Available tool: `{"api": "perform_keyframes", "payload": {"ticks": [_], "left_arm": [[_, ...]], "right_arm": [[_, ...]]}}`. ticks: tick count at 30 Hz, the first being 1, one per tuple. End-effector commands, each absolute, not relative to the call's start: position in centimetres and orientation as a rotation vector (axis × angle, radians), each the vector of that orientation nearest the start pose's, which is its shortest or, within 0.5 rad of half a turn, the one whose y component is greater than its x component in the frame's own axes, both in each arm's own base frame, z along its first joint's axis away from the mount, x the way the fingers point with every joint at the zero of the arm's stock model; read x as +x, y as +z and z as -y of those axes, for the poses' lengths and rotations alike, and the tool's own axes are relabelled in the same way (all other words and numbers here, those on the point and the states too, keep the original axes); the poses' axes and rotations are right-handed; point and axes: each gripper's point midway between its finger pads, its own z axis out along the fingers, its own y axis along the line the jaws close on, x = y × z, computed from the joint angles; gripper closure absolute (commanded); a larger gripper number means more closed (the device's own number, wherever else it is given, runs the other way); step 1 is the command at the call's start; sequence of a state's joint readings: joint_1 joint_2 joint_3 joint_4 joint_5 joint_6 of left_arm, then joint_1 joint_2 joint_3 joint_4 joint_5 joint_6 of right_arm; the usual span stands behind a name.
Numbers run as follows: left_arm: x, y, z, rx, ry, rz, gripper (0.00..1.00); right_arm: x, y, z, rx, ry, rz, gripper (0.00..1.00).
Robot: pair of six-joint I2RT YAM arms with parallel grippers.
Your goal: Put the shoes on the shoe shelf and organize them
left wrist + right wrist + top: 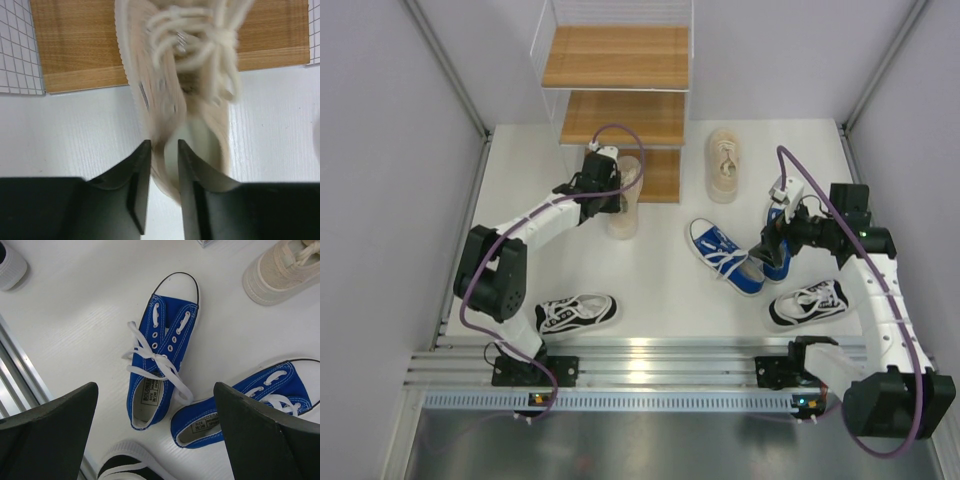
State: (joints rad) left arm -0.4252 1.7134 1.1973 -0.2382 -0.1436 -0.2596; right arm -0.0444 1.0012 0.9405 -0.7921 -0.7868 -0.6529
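A beige shoe [624, 205] lies with its toe over the left end of the lowest board of the shoe shelf [615, 55]. In the left wrist view this beige shoe [200, 100] is blurred in front of the shelf board [75, 50]. My left gripper [611, 203] [164, 145] is at its heel, jaws slightly apart. The thin heel wall lies against one finger, the other is inside the shoe with a gap. My right gripper [772, 245] [155, 385] hangs wide open and empty above two blue shoes [160, 340] [250, 395].
The second beige shoe [724, 165] lies right of the shelf. One blue shoe [720, 255] is mid-table, the other [782, 262] partly under my right gripper. Black-and-white shoes lie front left [576, 313] and front right [808, 303]. A metal rail [650, 360] runs along the front.
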Motion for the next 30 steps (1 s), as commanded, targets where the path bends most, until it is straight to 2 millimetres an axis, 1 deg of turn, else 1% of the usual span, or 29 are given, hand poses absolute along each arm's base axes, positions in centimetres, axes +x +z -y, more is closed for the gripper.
{"api": "perform_keyframes", "payload": {"ticks": [1, 2, 3, 5, 6, 7, 8, 9, 10, 11, 12, 13, 14, 16, 17, 18, 19, 20, 21, 22, 24, 25, 29, 30], "left_arm": [[45.6, 17.1, 18.5, 0.067, -0.259, -2.097, 0.64], [45.5, 17.2, 18.6, 0.075, -0.268, -2.097, 0.62], [45.2, 18.0, 18.7, 0.079, -0.283, -2.080, 0.61], [44.4, 18.1, 19.0, 0.106, -0.317, -2.084, 0.58], [44.0, 19.1, 19.0, 0.109, -0.332, -2.063, 0.57], [43.3, 18.8, 19.0, 0.122, -0.344, -2.071, 0.56], [42.9, 19.3, 19.2, 0.136, -0.374, -2.064, 0.54], [42.1, 20.4, 19.1, 0.138, -0.391, -2.041, 0.53], [41.5, 20.7, 19.1, 0.140, -0.406, -2.036, 0.52], [40.5, 19.9, 18.9, 0.141, -0.417, -2.055, 0.50], [39.6, 21.1, 18.6, 0.135, -0.436, -2.026, 0.50], [38.7, 21.3, 18.9, 0.140, -0.480, -2.022, 0.50], [37.6, 19.9, 18.6, 0.131, -0.490, -2.052, 0.50], [35.8, 20.4, 19.0, 0.116, -0.574, -2.033, 0.50], [34.7, 18.9, 18.8, 0.106, -0.592, -2.065, 0.50], [34.0, 19.1, 18.8, 0.093, -0.624, -2.047, 0.50], [33.4, 18.7, 18.9, 0.054, -0.661, -2.058, 0.51], [32.9, 18.2, 19.0, 0.037, -0.680, -2.067, 0.51], [32.1, 16.9, 18.8, 0.016, -0.695, -2.090, 0.52], [31.6, 16.6, 19.1, -0.023, -0.736, -2.098, 0.54], [31.5, 16.2, 19.5, -0.049, -0.787, -2.078, 0.57], [31.2, 15.3, 19.5, -0.086, -0.811, -2.081, 0.58], [31.1, 13.5, 20.3, -0.132, -0.878, -2.099, 0.62], [31.1, 12.5, 20.5, -0.143, -0.880, -2.127, 0.63]], "right_arm": [[25.2, 21.0, -9.5, -0.992, 0.525, -1.885, 0.01], [25.2, 21.0, -9.5, -0.992, 0.526, -1.886, 0.01], [25.1, 20.9, -9.4, -0.993, 0.526, -1.889, 0.01], [25.1, 21.0, -9.4, -0.996, 0.522, -1.885, 0.01], [25.0, 20.9, -9.4, -0.995, 0.524, -1.887, 0.01], [25.0, 21.0, -9.4, -0.998, 0.521, -1.884, 0.01], [24.9, 20.9, -9.4, -0.999, 0.524, -1.889, 0.01], [24.9, 20.9, -9.4, -1.000, 0.522, -1.887, 0.01], [24.8, 20.9, -9.4, -1.001, 0.520, -1.889, 0.01], [24.8, 20.7, -9.4, -1.006, 0.521, -1.890, 0.00], [24.7, 20.7, -9.4, -1.008, 0.520, -1.890, 0.01], [24.6, 20.6, -9.3, -1.008, 0.520, -1.892, 0.01], [24.6, 20.6, -9.3, -1.009, 0.519, -1.893, 0.00], [24.6, 20.4, -9.4, -1.009, 0.527, -1.897, 0.01], [24.5, 20.3, -9.4, -1.008, 0.530, -1.900, 0.01], [24.5, 20.2, -9.4, -1.008, 0.531, -1.901, 0.01], [24.5, 20.2, -9.4, -1.009, 0.534, -1.899, 0.01], [24.5, 20.1, -9.4, -1.008, 0.537, -1.903, 0.01], [24.6, 20.1, -9.5, -1.009, 0.540, -1.901, 0.01], [24.6, 20.1, -9.5, -1.009, 0.544, -1.903, 0.00], [24.7, 20.1, -9.6, -1.010, 0.550, -1.899, 0.01], [24.7, 20.0, -9.6, -1.011, 0.556, -1.901, 0.01], [24.8, 20.1, -9.7, -1.012, 0.560, -1.897, 0.01], [24.9, 20.1, -9.7, -1.012, 0.559, -1.896, 0.01]]}}
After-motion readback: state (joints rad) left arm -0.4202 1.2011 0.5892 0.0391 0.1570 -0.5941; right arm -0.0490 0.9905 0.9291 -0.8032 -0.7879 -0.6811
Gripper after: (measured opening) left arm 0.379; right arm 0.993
